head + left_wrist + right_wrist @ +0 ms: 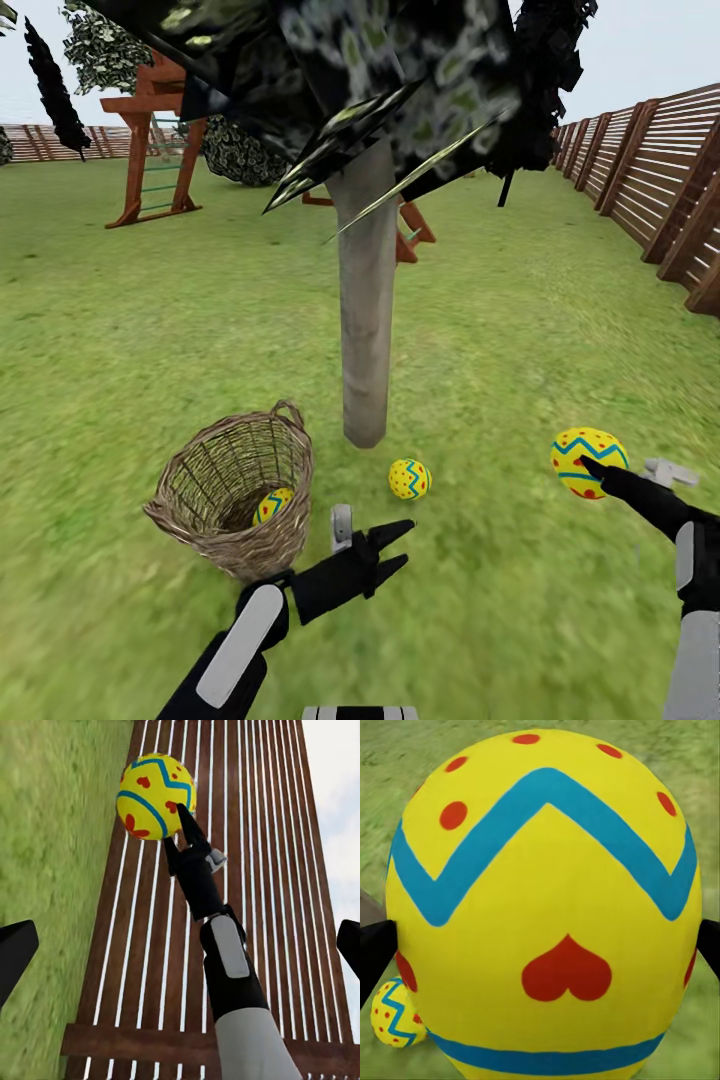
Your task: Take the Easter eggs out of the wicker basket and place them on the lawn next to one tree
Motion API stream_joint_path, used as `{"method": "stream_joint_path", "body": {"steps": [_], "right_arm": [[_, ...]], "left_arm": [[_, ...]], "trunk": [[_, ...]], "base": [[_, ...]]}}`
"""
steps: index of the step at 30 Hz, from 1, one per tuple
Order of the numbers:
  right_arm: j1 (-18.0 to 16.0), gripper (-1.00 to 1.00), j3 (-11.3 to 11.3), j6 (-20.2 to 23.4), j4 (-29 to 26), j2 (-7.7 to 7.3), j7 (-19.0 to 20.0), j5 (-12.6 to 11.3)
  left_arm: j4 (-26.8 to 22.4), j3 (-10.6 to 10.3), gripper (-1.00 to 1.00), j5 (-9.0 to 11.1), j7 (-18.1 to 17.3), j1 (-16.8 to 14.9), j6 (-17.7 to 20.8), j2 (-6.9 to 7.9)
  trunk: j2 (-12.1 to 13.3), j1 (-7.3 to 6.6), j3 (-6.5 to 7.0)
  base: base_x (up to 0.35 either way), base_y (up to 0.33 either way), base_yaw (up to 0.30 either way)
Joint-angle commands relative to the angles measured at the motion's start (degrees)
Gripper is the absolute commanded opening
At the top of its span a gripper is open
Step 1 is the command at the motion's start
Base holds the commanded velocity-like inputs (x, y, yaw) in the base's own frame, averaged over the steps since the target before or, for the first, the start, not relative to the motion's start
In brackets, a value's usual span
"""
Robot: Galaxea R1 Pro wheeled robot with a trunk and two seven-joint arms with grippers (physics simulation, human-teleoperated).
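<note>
A pale grey-beige tree trunk rises from the middle of a green lawn, with dark foliage speckled pale green overhead. Just to the left of the trunk's base sits a tan wicker basket, tipped a little so its mouth faces the viewer. One yellow Easter egg with blue zigzag bands lies inside it, low against the near wall. A second egg rests on the grass just to the right of the trunk's base.

The right pincer grips the third egg farther to the right, near the same tree; whether it touches the grass cannot be told. In the right wrist view this egg looms very close between the two dark fingertips, showing a red heart and red dots, with the second egg small behind it.

The left pincer hovers low, just right of the basket, its fingers spread apart and empty. A brown slatted wooden fence runs along the right side, and a wooden playset stands at the far left.
</note>
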Motion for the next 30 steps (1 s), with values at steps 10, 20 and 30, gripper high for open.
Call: {"method": "stream_joint_path", "body": {"steps": [10, 20, 30], "right_arm": [[-0.05, -1.00, 16.12, -36.89, 19.81, 0.22, -30.75, 1.04], [-0.04, -1.00, 36.55, -38.40, 25.78, 7.42, -53.49, 9.78], [-0.04, -1.00, 38.28, -37.88, 33.64, 10.58, -55.13, 15.19]], "left_arm": [[-0.13, -4.92, 1.00, 0.02, -0.01, -0.04, -7.36, -0.10], [0.01, -4.96, 1.00, 0.11, -0.07, -0.04, -7.41, -0.45], [0.01, -4.96, 1.00, -0.05, -0.09, -0.02, -7.51, -0.46]], "trunk": [[-0.02, -0.01, -0.05], [-0.02, -0.01, -0.05], [-0.02, -0.01, -0.07]], "base": [[0.000, -0.189, 0.000], [0.000, -0.255, 0.167], [0.000, -0.113, 0.300]]}}
